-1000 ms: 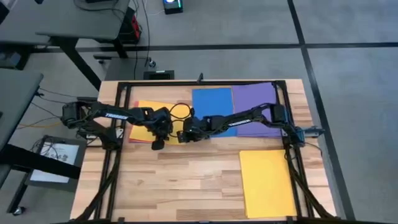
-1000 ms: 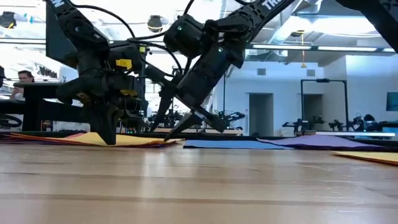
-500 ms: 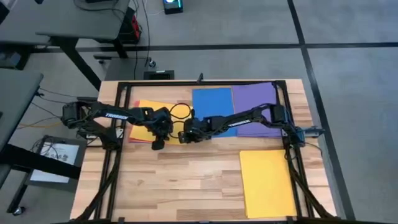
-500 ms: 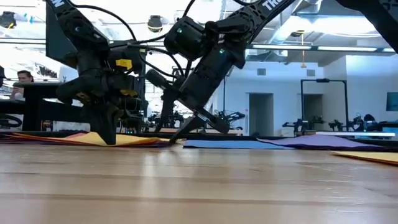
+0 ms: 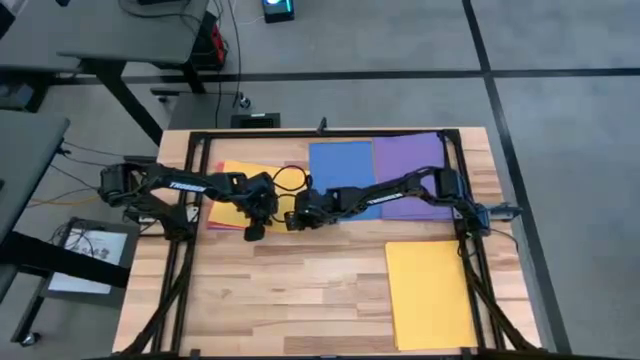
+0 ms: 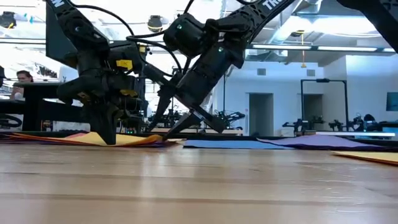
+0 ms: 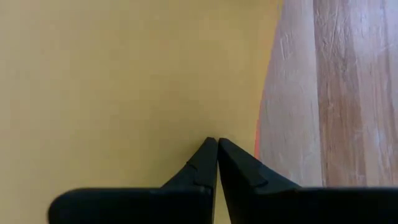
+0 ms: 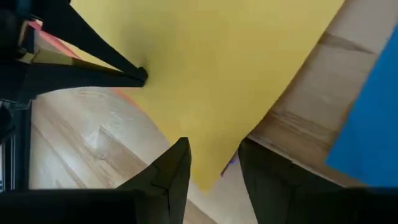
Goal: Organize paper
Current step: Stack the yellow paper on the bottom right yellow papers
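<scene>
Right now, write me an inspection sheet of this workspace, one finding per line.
Surface: pale wooden tabletop inside a black frame.
Job's things: yellow sheet on a pink-red one at back left; blue sheet and purple sheet side by side at back; second yellow sheet at front right.
Clutter: nothing seen.
Grippers: left gripper shut, tips pressing the back-left yellow sheet; right gripper open, astride that sheet's corner.
Cables: black loop over the left arm; more run off the table's left side.
Surroundings: grey floor, dark desks at left; a person sits far behind.
</scene>
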### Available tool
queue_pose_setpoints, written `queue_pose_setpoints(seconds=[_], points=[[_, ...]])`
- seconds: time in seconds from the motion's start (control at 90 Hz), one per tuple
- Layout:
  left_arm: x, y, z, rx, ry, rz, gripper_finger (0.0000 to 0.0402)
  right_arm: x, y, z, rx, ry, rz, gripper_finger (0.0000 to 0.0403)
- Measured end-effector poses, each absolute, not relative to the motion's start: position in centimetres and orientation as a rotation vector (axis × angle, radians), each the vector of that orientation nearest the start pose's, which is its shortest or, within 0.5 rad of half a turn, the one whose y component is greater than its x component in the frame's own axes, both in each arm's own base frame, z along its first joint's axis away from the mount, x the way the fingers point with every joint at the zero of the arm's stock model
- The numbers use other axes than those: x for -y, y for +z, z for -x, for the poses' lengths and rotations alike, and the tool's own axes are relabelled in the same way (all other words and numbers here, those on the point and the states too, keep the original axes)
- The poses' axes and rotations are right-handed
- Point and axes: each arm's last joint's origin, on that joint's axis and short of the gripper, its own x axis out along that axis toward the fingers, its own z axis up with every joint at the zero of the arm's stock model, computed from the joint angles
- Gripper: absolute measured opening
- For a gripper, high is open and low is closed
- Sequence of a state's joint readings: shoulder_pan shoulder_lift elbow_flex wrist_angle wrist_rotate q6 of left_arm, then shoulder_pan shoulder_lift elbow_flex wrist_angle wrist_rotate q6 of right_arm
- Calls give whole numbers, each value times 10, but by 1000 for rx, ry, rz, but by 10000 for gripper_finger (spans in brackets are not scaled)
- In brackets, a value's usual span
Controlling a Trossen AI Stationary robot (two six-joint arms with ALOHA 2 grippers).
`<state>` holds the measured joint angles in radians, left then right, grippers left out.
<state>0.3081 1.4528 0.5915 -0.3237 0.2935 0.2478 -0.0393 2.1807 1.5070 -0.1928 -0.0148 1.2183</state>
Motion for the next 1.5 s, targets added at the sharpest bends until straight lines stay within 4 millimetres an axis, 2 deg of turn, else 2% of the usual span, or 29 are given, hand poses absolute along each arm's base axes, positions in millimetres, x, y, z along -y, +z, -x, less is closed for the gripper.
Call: queue_pose_setpoints(seconds=[0.289, 0.511, 0.678, 0.878, 1.022, 1.133, 1.333, 1.422, 1.5], points=[[-62, 130, -222, -1119, -126, 131, 1, 23, 142, -464, -712, -535, -1163, 128], [-62, 130, -222, -1118, -127, 129, 1, 39, 144, -465, -657, -576, -1257, 128], [-62, 130, -222, -1119, -127, 130, 1, 44, 126, -466, -662, -638, -1345, 128], [-62, 131, -222, -1118, -129, 130, 1, 41, 124, -468, -665, -623, -1385, 128], [-62, 131, -222, -1117, -131, 126, 1, 49, 125, -471, -625, -584, -1370, 126], [-62, 131, -222, -1117, -131, 126, 1, 50, 125, -472, -621, -579, -1361, 104], [-61, 134, -220, -1129, -128, 125, 1, 49, 127, -471, -642, -543, -1274, 11], [-62, 147, -219, -1169, -118, 110, 1, 49, 134, -466, -694, -553, -1224, 6], [-63, 166, -220, -1175, -98, 73, 1, 48, 149, -461, -733, -538, -1150, 1]])
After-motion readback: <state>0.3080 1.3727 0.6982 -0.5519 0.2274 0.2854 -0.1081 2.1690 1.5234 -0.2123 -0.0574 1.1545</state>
